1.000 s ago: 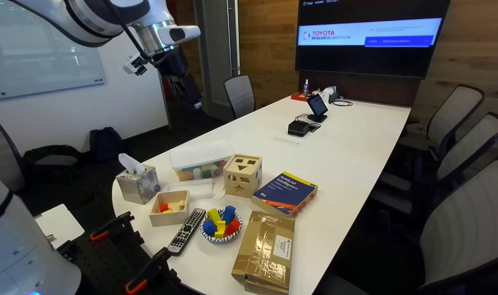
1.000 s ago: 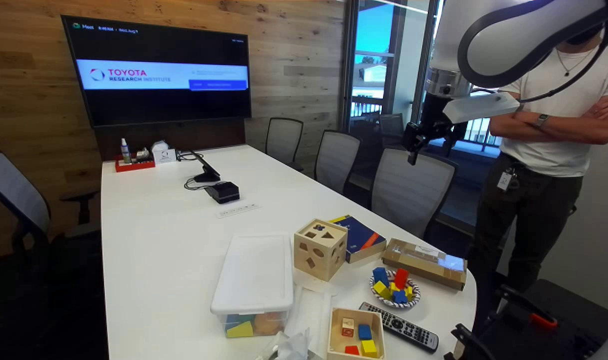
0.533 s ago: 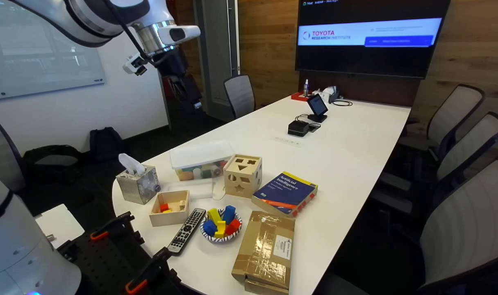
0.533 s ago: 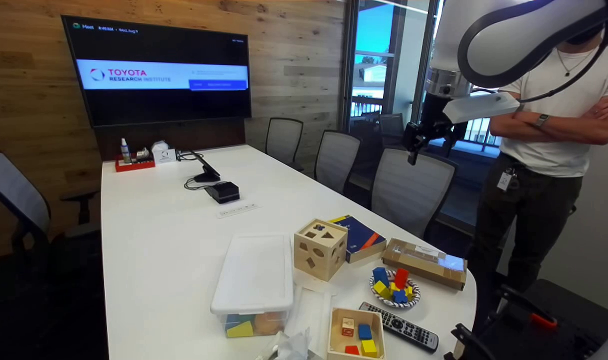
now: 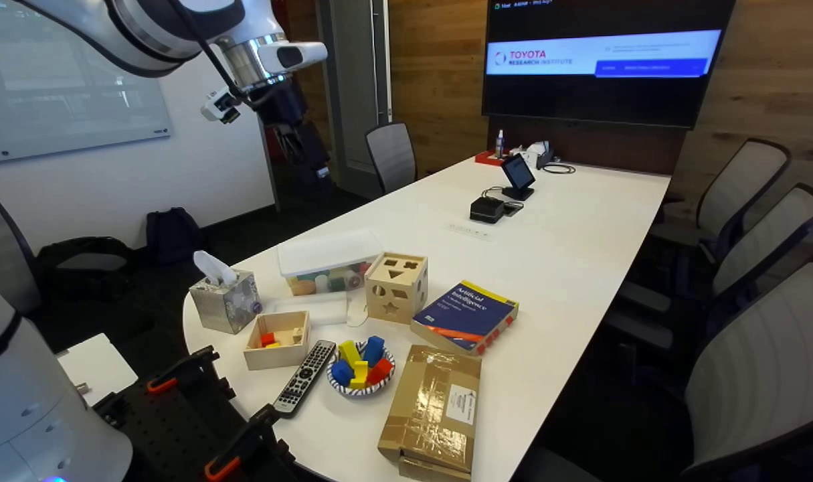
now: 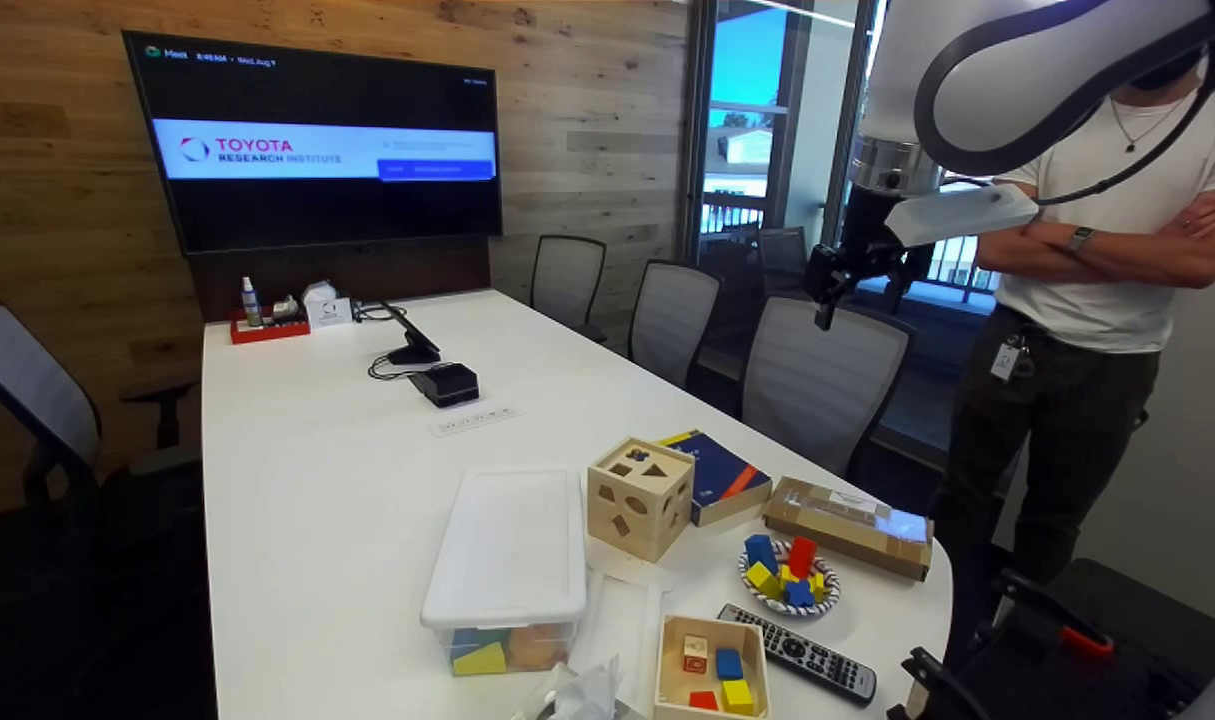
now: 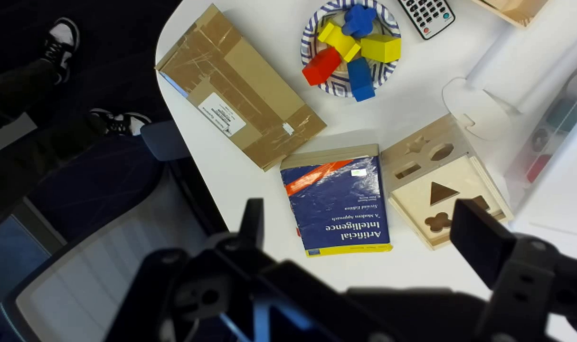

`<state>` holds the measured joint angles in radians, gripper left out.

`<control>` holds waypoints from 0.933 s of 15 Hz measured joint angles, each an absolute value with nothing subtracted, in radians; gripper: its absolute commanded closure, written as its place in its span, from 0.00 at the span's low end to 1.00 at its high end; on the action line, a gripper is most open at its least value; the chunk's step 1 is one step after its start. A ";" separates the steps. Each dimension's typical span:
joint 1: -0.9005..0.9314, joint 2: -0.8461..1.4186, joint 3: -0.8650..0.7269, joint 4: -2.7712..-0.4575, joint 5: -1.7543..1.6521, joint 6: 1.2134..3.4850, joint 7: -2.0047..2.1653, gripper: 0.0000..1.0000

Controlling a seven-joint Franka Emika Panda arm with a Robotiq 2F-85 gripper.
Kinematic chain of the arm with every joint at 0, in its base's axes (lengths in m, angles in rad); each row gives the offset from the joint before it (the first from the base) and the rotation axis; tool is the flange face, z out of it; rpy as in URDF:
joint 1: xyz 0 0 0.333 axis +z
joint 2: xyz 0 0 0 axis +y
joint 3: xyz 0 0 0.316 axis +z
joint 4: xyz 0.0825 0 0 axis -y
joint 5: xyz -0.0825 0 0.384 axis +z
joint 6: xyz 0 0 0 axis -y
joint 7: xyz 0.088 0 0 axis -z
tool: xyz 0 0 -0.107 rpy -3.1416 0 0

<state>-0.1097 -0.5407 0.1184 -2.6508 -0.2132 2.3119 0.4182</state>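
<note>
High up at the robot's end of the white table (image 5: 560, 248), the claw (image 7: 362, 216) hangs with its fingers (image 7: 253, 221) spread wide and nothing but air between them. It touches nothing; that height clears everything below, which I'd guess is the reason for the pose. Sighting down from the wrist, I find the blue textbook (image 7: 340, 204) framed between the fingertips, though well beneath them, with the wooden shape-sorter cube (image 6: 651, 528) just beside it, partly hidden by one finger. I can't tell whether book and cube touch.

The book lies flat, cover up, so it looks steady. The cube sits on its base with one holed face upward, leaving the triangle and clover cut-outs uncovered. A taped cardboard box (image 5: 433, 408) also lies flat, one end close to the book.

Near the box, a patterned bowl (image 7: 309, 40) gathers red, yellow and blue blocks (image 7: 339, 40); its raised rim presumably keeps them from straying, much as the walls of the wooden tray (image 5: 276, 358) pen in a few more. A remote control (image 5: 306, 378) rests between bowl and tray, buttons up. The plastic bin (image 6: 507, 550) wears its lid, likely to contain the pieces showing through its side.
</note>
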 measured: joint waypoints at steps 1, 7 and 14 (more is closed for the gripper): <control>-0.110 -0.541 0.118 -2.651 -0.213 2.312 0.418 0.00; -0.110 -0.541 0.118 -2.651 -0.213 2.312 0.418 0.00; -0.138 -0.555 0.118 -2.684 -0.212 2.480 0.504 0.00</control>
